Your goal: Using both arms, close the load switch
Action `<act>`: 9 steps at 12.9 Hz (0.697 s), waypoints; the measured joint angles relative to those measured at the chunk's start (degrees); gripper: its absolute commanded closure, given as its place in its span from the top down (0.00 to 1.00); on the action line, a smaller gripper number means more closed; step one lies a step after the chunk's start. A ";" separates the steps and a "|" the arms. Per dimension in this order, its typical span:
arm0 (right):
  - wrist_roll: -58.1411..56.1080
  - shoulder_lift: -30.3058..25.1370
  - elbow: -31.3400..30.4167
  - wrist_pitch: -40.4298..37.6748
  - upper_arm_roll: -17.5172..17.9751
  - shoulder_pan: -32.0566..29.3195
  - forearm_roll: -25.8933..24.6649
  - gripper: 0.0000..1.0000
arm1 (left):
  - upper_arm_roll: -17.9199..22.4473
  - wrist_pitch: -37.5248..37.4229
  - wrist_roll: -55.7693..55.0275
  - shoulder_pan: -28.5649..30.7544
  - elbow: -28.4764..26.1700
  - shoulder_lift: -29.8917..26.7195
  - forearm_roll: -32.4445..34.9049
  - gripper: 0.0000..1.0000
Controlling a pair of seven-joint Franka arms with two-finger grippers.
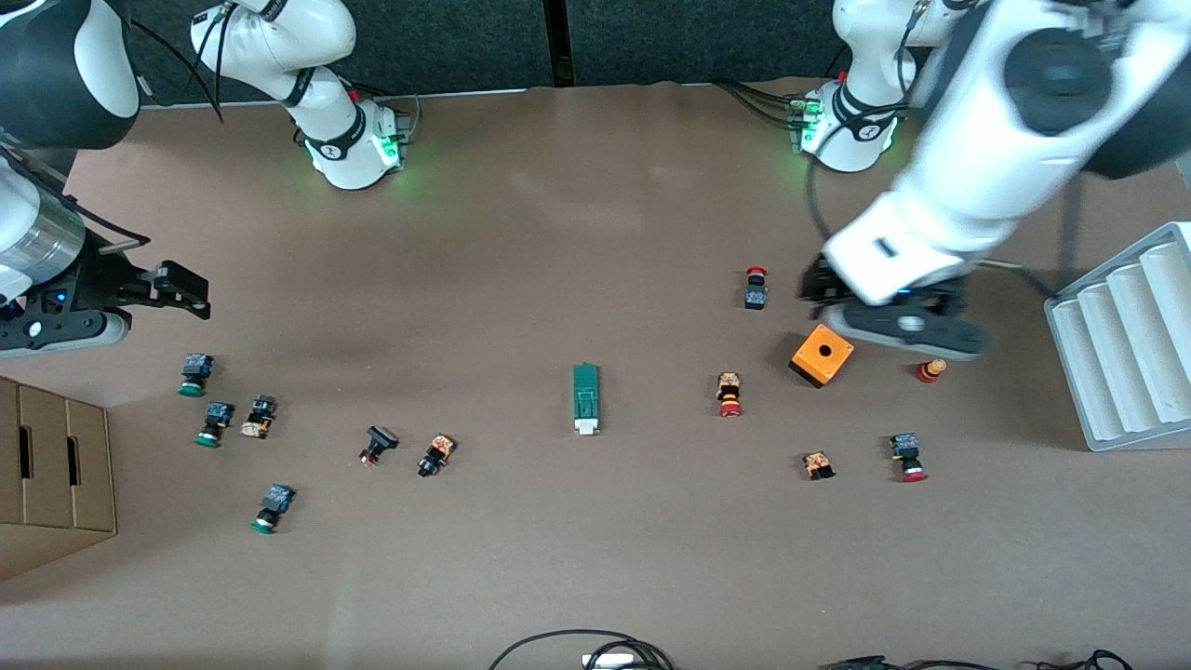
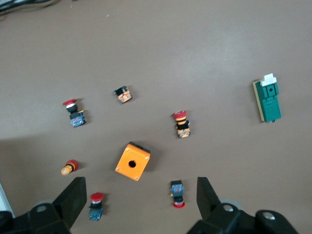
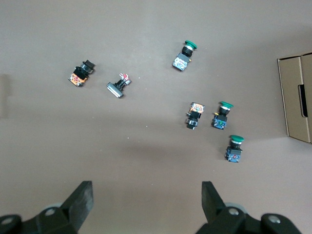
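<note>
Load switch: you will find the load switch (image 1: 585, 398) lying flat on the brown surface (image 1: 595, 558) near its middle, its long side running toward the front camera, the white lever piece at the end nearer to that camera. Nothing touches it. Your left wrist view shows it too (image 2: 267, 100), well apart from the fingers.

Left pincer: your left pincer (image 1: 823, 296) hangs over the surface at the left arm's end, above the spot just beside the orange cube (image 1: 822, 355). In the left wrist view its fingers (image 2: 73, 201) stand wide apart and hold nothing, with the cube (image 2: 132, 161) and several red-capped buttons (image 2: 181, 124) below them.

Right pincer: your right pincer (image 1: 181, 288) hovers over the right arm's end of the surface, above the green-capped buttons (image 1: 195, 374). Its fingers (image 3: 82, 201) are spread apart and empty in the right wrist view, where those buttons (image 3: 233, 148) lie scattered on the surface.

Other things: a cardboard box (image 1: 51, 475) sits at the right arm's end, nearer to the front camera than the right pincer; a grey ribbed tray (image 1: 1126, 340) sits at the left arm's end. A black-bodied button (image 1: 377, 444) and an orange-bodied one (image 1: 435, 454) lie between the green-capped group and the load switch.
</note>
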 measured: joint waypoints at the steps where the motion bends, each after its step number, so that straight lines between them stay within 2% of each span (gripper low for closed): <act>1: 0.00 0.02 0.00 0.00 0.00 0.00 0.00 1.00 | 3.07 -0.01 2.94 0.13 -1.74 -1.52 -1.30 1.00; 3: 0.00 0.04 0.01 0.00 0.00 0.00 0.00 1.00 | 7.98 -0.02 5.92 0.38 -5.76 -4.50 -2.23 1.00; 9: 0.00 0.07 0.02 0.00 0.00 0.00 0.00 1.00 | 18.37 0.08 7.35 0.51 -16.93 -11.56 -3.78 1.00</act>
